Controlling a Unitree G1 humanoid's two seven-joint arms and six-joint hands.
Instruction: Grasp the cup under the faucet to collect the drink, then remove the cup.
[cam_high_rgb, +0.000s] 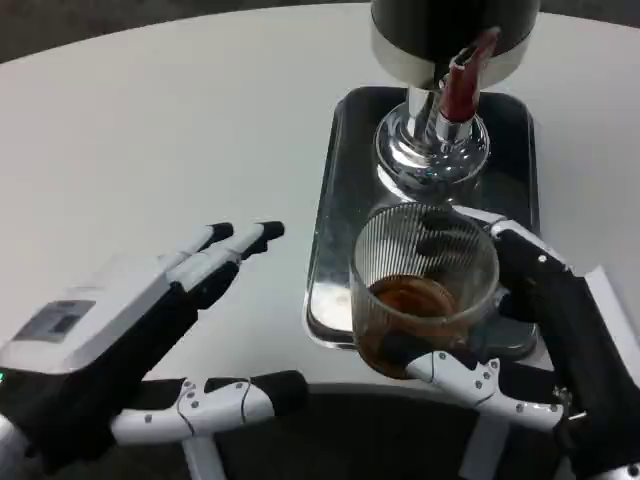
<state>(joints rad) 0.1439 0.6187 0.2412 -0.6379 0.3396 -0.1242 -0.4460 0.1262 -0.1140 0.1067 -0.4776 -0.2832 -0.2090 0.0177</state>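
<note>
Our right hand (545, 330) wraps its fingers around the glass cup (425, 300), over the tray (335, 200) near the faucet (455, 95). We judge it fragile, slippery; hold its sides. Left hand (130, 330) open, fingers spread.

The dispenser (455, 40) above the right robot hand (540, 340) is cut off by the top edge, its upper body unseen. The ribbed cup (425, 300) hides that hand's palm; its wrist runs off the lower right corner. The left robot hand (130, 340) loses its forearm at the lower left edge.
</note>
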